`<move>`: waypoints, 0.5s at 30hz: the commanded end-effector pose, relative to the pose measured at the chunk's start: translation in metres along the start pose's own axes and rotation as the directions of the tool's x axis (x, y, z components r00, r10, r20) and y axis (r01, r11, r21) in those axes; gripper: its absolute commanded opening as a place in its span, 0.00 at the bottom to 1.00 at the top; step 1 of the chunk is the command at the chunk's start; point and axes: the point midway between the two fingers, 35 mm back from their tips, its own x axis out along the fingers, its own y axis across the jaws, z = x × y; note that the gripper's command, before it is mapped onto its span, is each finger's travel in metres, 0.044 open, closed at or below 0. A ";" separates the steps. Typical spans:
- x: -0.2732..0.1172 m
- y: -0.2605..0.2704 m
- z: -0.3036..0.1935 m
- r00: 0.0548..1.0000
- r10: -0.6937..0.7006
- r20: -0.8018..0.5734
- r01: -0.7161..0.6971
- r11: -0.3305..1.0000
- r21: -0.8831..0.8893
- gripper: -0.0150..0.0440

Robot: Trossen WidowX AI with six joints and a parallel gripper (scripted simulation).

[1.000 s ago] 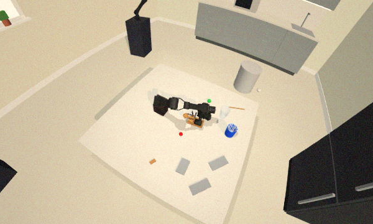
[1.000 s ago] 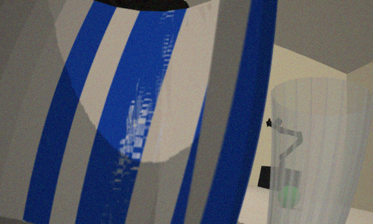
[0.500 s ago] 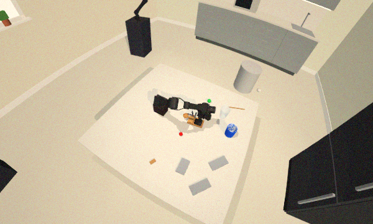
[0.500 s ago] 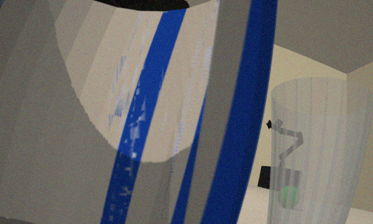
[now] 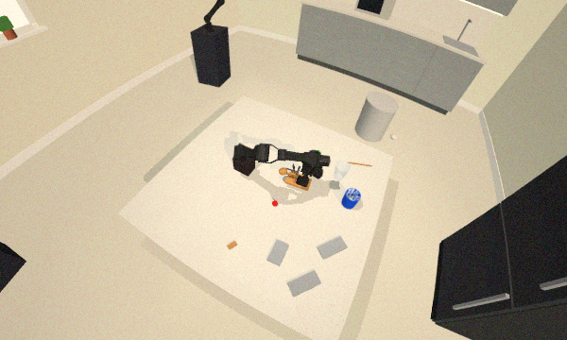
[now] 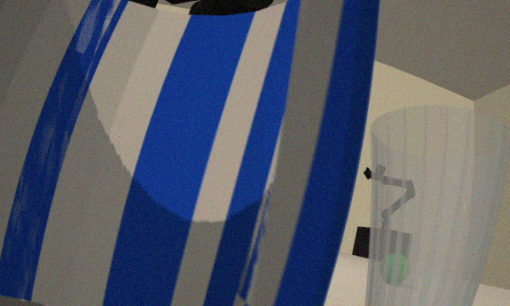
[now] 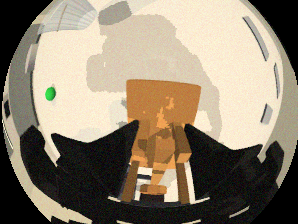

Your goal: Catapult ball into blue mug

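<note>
The orange wooden catapult [image 5: 291, 182] [image 7: 145, 97] stands on the table under the arm. My gripper [image 5: 303, 179] [image 7: 162, 125] is shut on the catapult, with a black finger on each side of its frame. No ball shows in the catapult, but the arm and fingers hide part of it. A red ball [image 5: 275, 203] lies on the table to one side of the catapult. A green ball [image 5: 318, 152] [image 7: 50, 93] lies on the other side, hidden behind the arm in the top view. The blue mug [image 5: 351, 198] [image 6: 201, 85], blue and white striped, stands beyond the catapult's far end.
A clear glass [image 5: 342, 170] [image 6: 446, 187] [image 7: 67, 17] stands near the mug, with a small grey block [image 5: 335, 184] [image 7: 115, 12] beside it. A thin orange stick [image 5: 360, 164] lies behind. Several grey slabs, one of them here [image 5: 332, 247], and a small orange block [image 5: 231, 245] lie farther off.
</note>
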 end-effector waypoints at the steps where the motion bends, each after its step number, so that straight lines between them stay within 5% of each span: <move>1: 0.003 0.002 0.001 1.000 0.001 0.005 -0.001 1.000 -0.007 0.25; 15: 0.026 0.002 0.001 1.000 0.000 0.005 0.000 1.000 -0.008 0.25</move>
